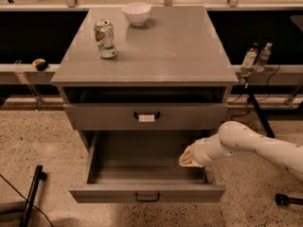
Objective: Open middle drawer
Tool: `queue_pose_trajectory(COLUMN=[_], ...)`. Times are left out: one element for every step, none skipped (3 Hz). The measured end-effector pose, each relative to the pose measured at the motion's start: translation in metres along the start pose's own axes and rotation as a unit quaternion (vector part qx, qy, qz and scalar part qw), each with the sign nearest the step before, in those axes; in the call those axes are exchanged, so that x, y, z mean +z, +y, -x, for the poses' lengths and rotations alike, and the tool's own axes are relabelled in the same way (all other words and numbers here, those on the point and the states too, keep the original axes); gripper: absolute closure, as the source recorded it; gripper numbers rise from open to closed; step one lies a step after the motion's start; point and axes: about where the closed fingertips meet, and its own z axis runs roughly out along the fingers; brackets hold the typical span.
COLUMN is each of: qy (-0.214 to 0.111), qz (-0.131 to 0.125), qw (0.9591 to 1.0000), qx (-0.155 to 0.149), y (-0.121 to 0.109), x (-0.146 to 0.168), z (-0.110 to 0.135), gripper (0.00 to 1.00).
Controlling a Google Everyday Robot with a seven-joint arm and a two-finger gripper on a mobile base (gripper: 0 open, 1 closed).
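Note:
The middle drawer (109,193) is pulled far out of the grey cabinet, and its inside looks empty. Its small plain black handle (147,197) sits at the centre of the front. My gripper (188,158) is on the end of the white arm that comes in from the right. It hangs over the drawer's right inner side, behind the front panel and away from the handle. The lowest drawer is hidden under the open one.
The larger top drawer (104,117) with the white-tagged handle (146,117) stands slightly out above. A drink can (105,39) and a white bowl (136,13) stand on the cabinet top. Two bottles (255,56) stand on the right; a black stand (31,197) leans on the left.

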Motion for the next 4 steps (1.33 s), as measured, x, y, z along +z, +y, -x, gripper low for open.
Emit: queue_pose_trajectory(qy=[0.015,0.036,0.052,0.045], qz=[0.019,0.046,0.07,0.105], qw=[0.9995,0.9976,0.9954,0.9928], qx=[0.022,0.037,0.041,0.036], y=[-0.011,0.002,0.031,0.068], x=[0.044,0.084,0.101,0.103], z=[-0.017,-0.032,-0.041,-0.035], gripper=[0.96,1.0,1.0,1.0])
